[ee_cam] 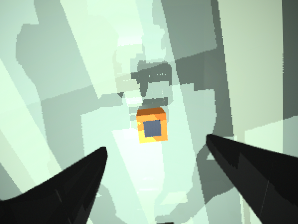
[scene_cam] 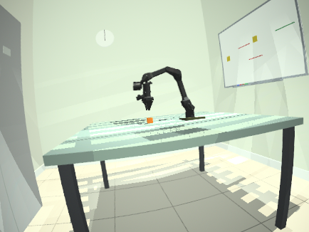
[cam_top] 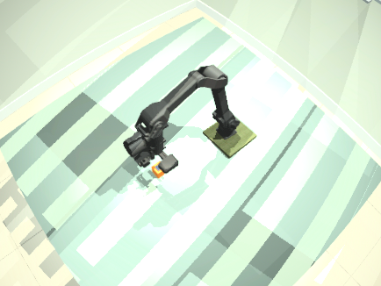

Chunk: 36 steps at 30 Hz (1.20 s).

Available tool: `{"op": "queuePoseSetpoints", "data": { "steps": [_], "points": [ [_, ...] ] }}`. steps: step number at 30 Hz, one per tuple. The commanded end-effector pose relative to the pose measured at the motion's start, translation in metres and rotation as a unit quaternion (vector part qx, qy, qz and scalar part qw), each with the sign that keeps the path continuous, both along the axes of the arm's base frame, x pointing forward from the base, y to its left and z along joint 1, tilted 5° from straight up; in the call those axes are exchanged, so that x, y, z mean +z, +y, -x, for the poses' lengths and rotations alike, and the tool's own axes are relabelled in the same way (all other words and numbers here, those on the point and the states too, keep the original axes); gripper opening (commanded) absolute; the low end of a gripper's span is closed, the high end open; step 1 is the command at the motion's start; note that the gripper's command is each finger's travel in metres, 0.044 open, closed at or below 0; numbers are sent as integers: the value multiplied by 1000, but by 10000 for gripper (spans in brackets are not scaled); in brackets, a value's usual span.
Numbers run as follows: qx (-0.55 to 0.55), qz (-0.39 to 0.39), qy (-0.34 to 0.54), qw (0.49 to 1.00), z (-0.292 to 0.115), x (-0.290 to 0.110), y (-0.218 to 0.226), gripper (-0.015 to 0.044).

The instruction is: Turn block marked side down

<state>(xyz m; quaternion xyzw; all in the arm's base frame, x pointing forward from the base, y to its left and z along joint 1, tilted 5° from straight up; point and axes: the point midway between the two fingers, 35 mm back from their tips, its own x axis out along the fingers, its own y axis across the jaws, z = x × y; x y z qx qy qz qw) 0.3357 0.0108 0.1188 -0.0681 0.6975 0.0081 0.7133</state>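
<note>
Hovering above the block, the pincer points straight down with its jaws spread nearly as wide as they go and nothing between them. In the wrist view the two dark fingers fill the lower left and lower right corners, and the orange cube sits between them, a little below the frame's centre, with its grey-blue marked square facing up towards the camera. In the exterior view the cube rests flat on the striped worktop just left of centre, below the fingertips and well apart from them. In the top view the block lies just left of centre, partly hidden by one finger, with the olive base plate off to its right.

Judging from this, the step in hand is the approach: the arm is lined up over the cube but has not started the grasp, and the marked side has yet to be turned down. The next move calls for a straight descent until the fingers straddle two opposite side faces, then a firm close. After that the cube would need lifting clear of the worktop, rotating half a turn and setting down.
</note>
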Motion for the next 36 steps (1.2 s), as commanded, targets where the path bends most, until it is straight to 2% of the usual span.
{"op": "queuePoseSetpoints", "data": {
  "steps": [1,34,36],
  "points": [
    [-5,-2,12,1000,4,-25,-2,440],
    [-5,-1,12,1000,7,-73,-7,440],
    [-5,-1,12,1000,7,-73,-7,387]
  ]
}}
